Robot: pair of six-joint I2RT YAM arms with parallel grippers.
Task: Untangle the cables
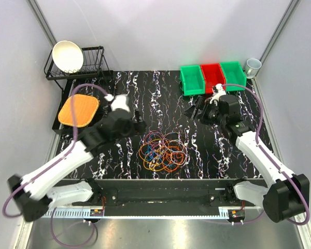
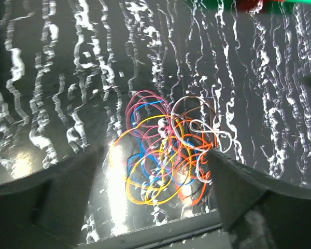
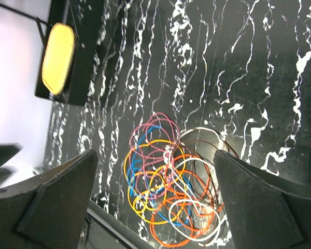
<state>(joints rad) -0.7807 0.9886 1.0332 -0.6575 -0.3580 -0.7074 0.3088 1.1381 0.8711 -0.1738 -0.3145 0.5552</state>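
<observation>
While both arms reach out over the black marbled table (image 1: 119, 93), the cables (image 1: 162, 151) lie in one tangled heap on its surface, close to the near edge and about midway between the two arm bases. The loops are orange, yellow, blue, pink-purple, white and brown, crossing and overlapping so that no single loop lies apart from the rest. The left gripper (image 1: 139, 124) is to the left of the heap and just beyond it, with its jaws spread apart and nothing between them. In the left wrist view its two dark fingers (image 2: 67, 192) frame the heap without touching it. The right gripper (image 1: 194, 111) is well apart from the heap, beyond it on the right. Its jaws also stand wide and empty, and the right wrist view shows the cables lying between and beyond its fingers (image 3: 259, 202). At the far left a wire dish rack (image 1: 93, 62) holds a white bowl (image 1: 68, 56), with an orange board (image 1: 79, 110) just in front of it. At the far right stand a green bin (image 1: 192, 79), a red bin (image 1: 212, 77) and a second green bin (image 1: 232, 75) in a row, with a pale mug (image 1: 253, 66) beside them.
</observation>
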